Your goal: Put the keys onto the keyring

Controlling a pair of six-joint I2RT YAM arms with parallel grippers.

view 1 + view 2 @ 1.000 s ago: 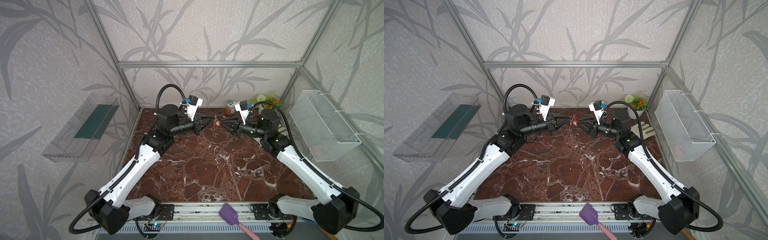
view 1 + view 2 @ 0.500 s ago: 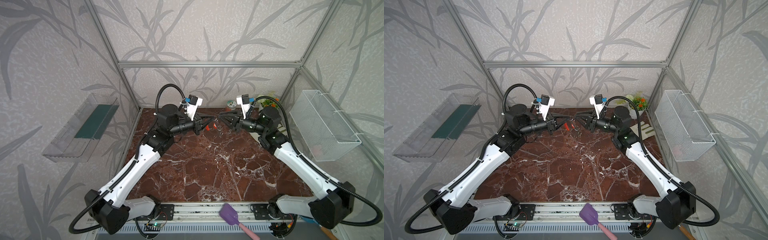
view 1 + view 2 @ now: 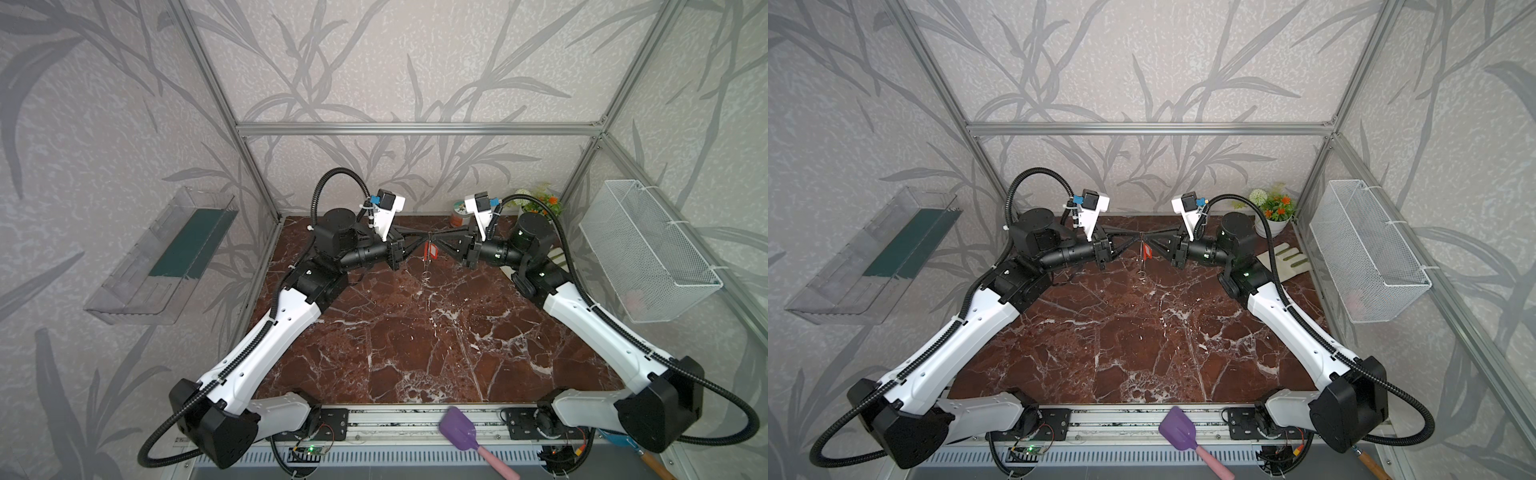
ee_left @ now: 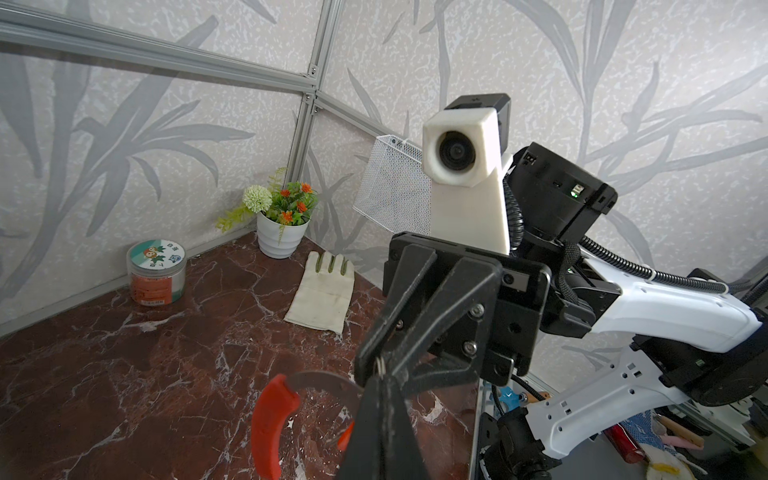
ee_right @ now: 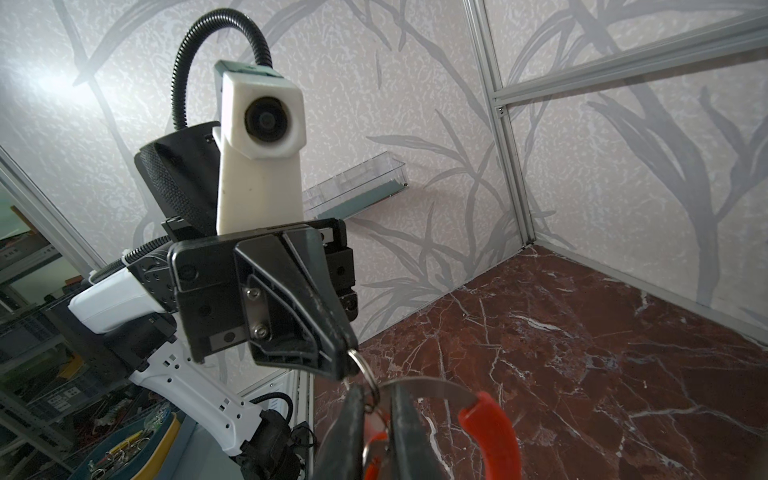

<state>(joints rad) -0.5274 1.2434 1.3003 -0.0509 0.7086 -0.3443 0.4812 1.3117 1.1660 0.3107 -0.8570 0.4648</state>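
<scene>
A: Left gripper (image 5: 348,365)?
B: Clamped on a thin split ring (image 5: 368,370), above the far middle of the counter (image 3: 415,332).
A: The keys (image 3: 431,250)?
B: Dangling long side down just beneath the fingertips. The keyring (image 5: 490,432) hangs beside them.
A: Right gripper (image 4: 380,371)?
B: Tip to tip with the left, jaws narrow round that ring. Gripping or not, I can't tell.

**Gloss underfoot, matt plastic and thin metal above**

We see a worktop (image 3: 415,332) of polished red-brown stone look, glossy, with white veins. The fingers (image 5: 309,303) are matt black plastic, scuffed along the edges. The keyring (image 4: 272,419) is a thin silvery metal band with one smooth, shiny red plastic section. The keys (image 3: 432,251) look like red-orange plastic. Near the worktop's far right corner, the glove (image 4: 322,291) is coarse off-white cloth.
</scene>
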